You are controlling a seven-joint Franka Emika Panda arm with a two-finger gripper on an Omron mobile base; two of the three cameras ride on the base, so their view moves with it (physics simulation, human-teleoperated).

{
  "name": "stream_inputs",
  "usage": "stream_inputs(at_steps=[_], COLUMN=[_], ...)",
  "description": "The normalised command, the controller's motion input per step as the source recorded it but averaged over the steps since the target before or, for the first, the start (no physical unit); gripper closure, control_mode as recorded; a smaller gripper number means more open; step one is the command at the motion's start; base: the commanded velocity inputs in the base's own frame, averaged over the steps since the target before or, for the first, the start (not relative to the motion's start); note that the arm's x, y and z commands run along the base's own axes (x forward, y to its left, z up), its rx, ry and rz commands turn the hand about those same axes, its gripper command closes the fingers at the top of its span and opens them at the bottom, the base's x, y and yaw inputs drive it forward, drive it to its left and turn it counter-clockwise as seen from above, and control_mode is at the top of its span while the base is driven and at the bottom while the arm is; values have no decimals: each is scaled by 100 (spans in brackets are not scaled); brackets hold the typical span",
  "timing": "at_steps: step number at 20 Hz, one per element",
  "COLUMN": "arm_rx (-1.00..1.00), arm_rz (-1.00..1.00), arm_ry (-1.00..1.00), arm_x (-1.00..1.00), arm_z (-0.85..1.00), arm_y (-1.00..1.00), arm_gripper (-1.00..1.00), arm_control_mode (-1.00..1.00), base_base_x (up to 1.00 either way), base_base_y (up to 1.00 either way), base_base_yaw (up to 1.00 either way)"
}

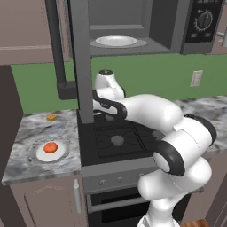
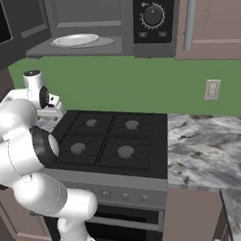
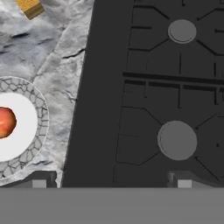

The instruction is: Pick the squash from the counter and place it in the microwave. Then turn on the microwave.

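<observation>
Orange-red against white, the squash (image 1: 50, 147) sits in the middle of a plate (image 1: 41, 155) on the marbled counter (image 1: 26, 133), left of the black stove (image 1: 116, 141). The plate has a white centre and a grey pebbled rim, and the squash covers just a small part of it. Further back on the same stretch of counter lies a small yellow-orange cube (image 1: 51, 117), well apart from the plate.

From the hand's own camera the gripper (image 3: 111, 183) hangs over the left edge of the stove, looking straight down. Its two fingertips (image 3: 39, 183) stand wide apart with nothing between them, one above the counter's edge near the plate and the other above the stove by a round burner (image 3: 176, 140). The squash shows at the far left of that view, off to the side of the fingers and not touched by them.

Above the stove the microwave (image 1: 133, 26) stands with its door (image 1: 81, 57) swung open toward the room, the long dark handle (image 1: 56, 48) running down its edge. Inside, a pale round dish (image 1: 116, 41) rests on the floor of the cavity. The black control panel with its round dial (image 2: 152, 15) sits at the right of the opening. A white wall outlet (image 2: 211, 89) is set in the green wall above the right-hand counter.
</observation>
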Motion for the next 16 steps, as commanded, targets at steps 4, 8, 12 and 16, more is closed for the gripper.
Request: stream_inputs(at_steps=[4, 8, 12, 16], arm_rx=[0, 0, 0, 0], arm_rz=[2, 5, 5, 4], arm_ry=[1, 0, 0, 0], arm_x=[3, 2, 1, 0], arm_z=[-7, -6, -10, -13], arm_y=[21, 18, 17, 16], arm_gripper=[-100, -100, -100, -100], arm_control_mode=[-100, -100, -100, -100], base_base_x=[0, 0, 0, 0], base_base_y=[0, 0, 0, 0], base_base_yaw=[0, 0, 0, 0])
